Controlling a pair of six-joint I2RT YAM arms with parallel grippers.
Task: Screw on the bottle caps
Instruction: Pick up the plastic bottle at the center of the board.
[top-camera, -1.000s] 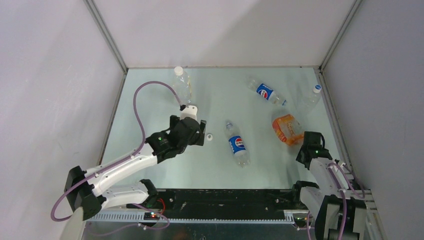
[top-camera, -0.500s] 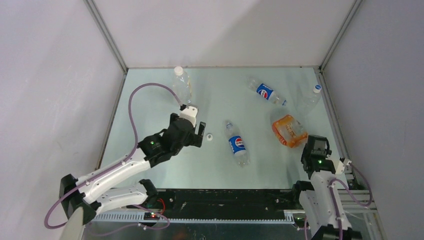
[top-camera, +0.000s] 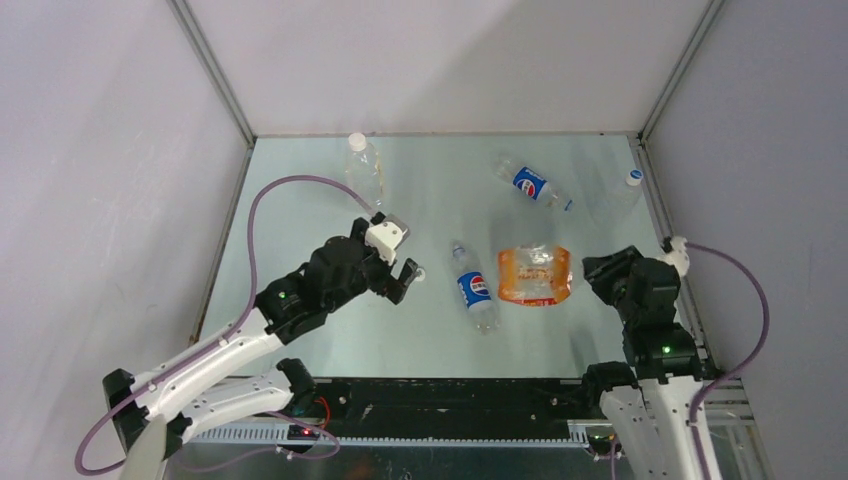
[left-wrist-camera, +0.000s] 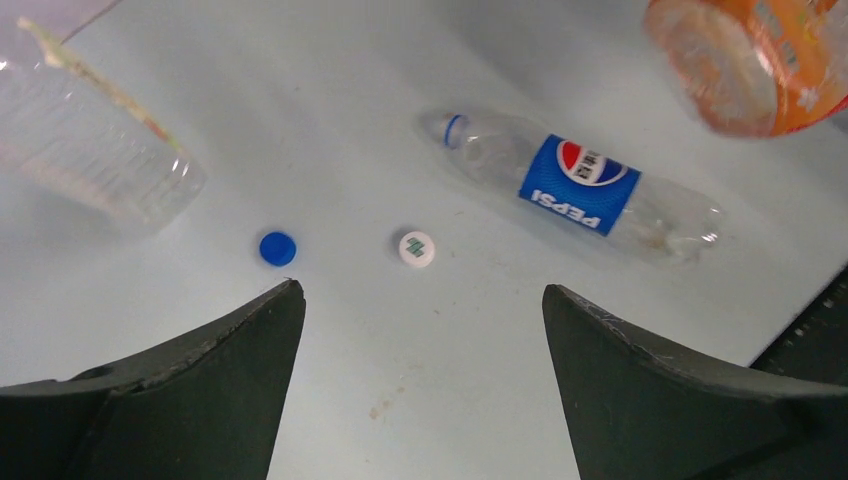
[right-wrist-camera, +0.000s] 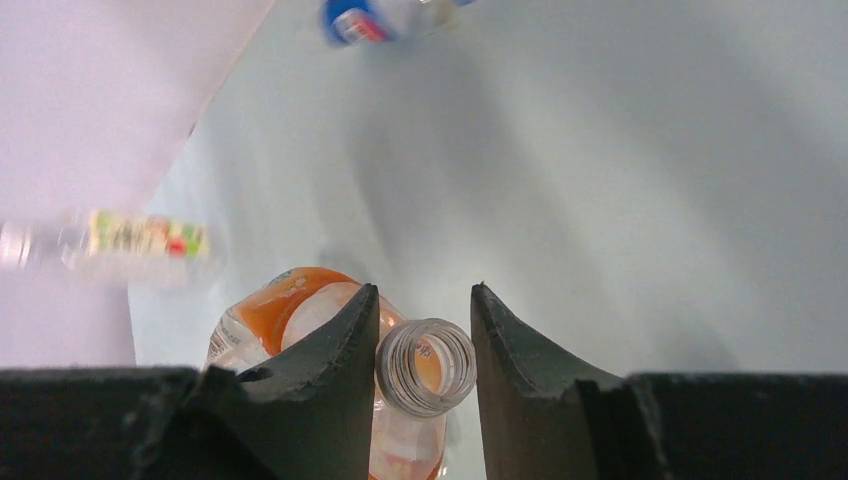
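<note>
two loose caps are lying on the table (top-camera: 330, 200) just ahead of the left gripper (left-wrist-camera: 420, 288), whose fingers are standing wide apart: a blue cap (left-wrist-camera: 277, 248) and a white cap (left-wrist-camera: 416, 249), near each other but not touching. just beyond them a pepsi bottle (left-wrist-camera: 580, 185) is lying on its side, apart from both caps. over on the right, the right gripper (right-wrist-camera: 424, 292) is pinching the open neck of an orange-labelled bottle (top-camera: 535, 275), both fingers pressing against it. farther back, a second pepsi bottle (top-camera: 535, 185) is lying on its side, a clear bottle (top-camera: 365, 170) topped in white is resting at the far left, and another capped clear bottle (top-camera: 615, 195) is resting at the far right edge.
</note>
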